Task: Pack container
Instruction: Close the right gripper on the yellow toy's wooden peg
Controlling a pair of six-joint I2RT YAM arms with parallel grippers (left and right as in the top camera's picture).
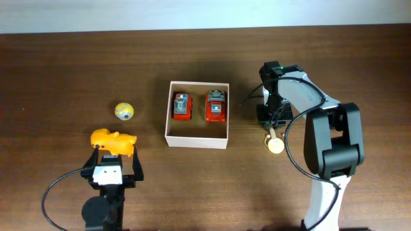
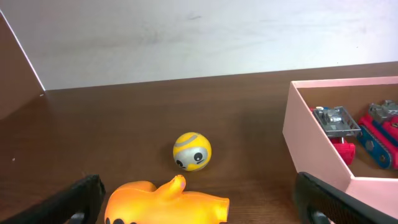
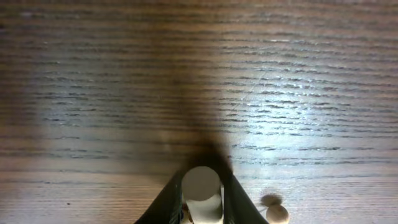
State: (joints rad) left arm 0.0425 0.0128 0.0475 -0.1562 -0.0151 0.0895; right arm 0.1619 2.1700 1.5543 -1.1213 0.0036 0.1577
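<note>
The container (image 1: pixel 196 142), a square white-walled box, sits mid-table with two red toy cars (image 1: pixel 182 106) (image 1: pixel 216 106) inside; its pale wall (image 2: pixel 311 134) also shows at the right of the left wrist view. An orange rubber animal toy (image 1: pixel 113 141) (image 2: pixel 165 202) lies left of the box, beyond and below the wide-apart fingers of my open left gripper (image 1: pixel 116 158) (image 2: pixel 202 205). A yellow ball (image 1: pixel 124 111) (image 2: pixel 192 151) rests beyond it. Right of the box, my right gripper (image 1: pixel 271 126) (image 3: pixel 202 183) points down, its fingers on both sides of a cream wooden peg (image 3: pixel 202 190) (image 1: pixel 274 142).
A small cream round knob (image 3: pixel 277 213) lies on the brown wood table just right of the right fingers. A pale wall (image 2: pixel 186 37) runs behind the table's far edge.
</note>
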